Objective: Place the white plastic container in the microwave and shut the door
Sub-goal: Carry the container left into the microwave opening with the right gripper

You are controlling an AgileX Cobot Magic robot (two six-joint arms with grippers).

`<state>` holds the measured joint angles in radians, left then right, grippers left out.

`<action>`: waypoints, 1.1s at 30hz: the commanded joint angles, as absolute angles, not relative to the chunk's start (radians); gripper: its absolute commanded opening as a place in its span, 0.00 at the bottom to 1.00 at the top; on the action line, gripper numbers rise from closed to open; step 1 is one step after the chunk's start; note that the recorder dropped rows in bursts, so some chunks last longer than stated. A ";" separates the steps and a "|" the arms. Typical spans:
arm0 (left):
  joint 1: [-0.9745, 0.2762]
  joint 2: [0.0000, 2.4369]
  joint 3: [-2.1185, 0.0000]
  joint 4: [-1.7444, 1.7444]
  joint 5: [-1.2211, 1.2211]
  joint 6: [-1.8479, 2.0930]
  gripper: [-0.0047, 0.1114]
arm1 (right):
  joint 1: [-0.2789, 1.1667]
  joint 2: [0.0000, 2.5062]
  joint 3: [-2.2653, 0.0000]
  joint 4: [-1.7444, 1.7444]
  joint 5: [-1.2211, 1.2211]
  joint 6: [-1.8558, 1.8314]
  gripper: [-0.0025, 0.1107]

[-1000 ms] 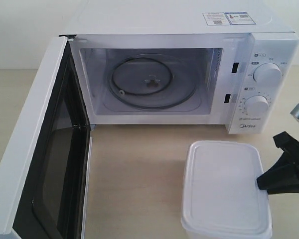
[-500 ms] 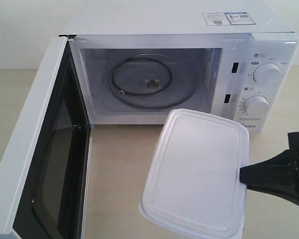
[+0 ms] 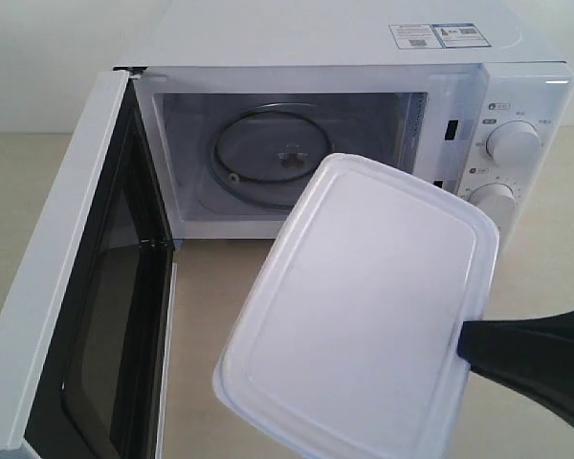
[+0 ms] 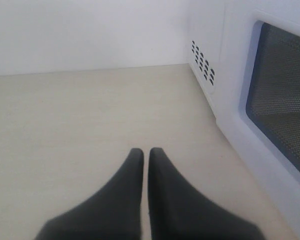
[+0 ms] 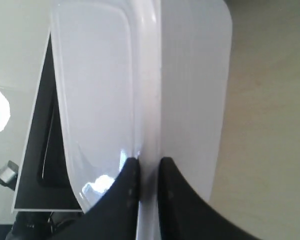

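Black right gripper (image 3: pixel 466 340) is clamped on only the thin rim of the shallow white plastic container (image 3: pixel 364 306), tilted in mid-air at lower right, before the open white microwave (image 3: pixel 316 33); with 1 edge pinched, it could slip or strike the cavity frame (image 3: pixel 306 79).

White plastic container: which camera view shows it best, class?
Exterior view: the white plastic container shows nearly its whole lid. Right wrist view: edge-on, rim pinched by the right pincer. Left wrist view: absent.
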<state>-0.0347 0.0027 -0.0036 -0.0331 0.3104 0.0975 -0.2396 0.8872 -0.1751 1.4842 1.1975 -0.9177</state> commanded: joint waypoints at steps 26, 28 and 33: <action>-0.031 0.000 0.000 -0.033 0.306 0.105 0.08 | 0.360 0.575 -0.153 1.543 0.434 -0.458 0.02; -0.031 0.000 0.000 -0.033 0.306 0.105 0.08 | 0.396 0.565 -0.153 1.465 0.374 -0.336 0.02; -0.031 0.000 0.000 -0.033 0.306 0.105 0.08 | 0.478 0.556 -0.153 1.227 0.247 -0.066 0.02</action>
<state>-0.0347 0.0027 -0.0036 -0.0331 0.3104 0.0975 0.4433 0.5662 -0.1487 1.3486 0.3102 -0.2060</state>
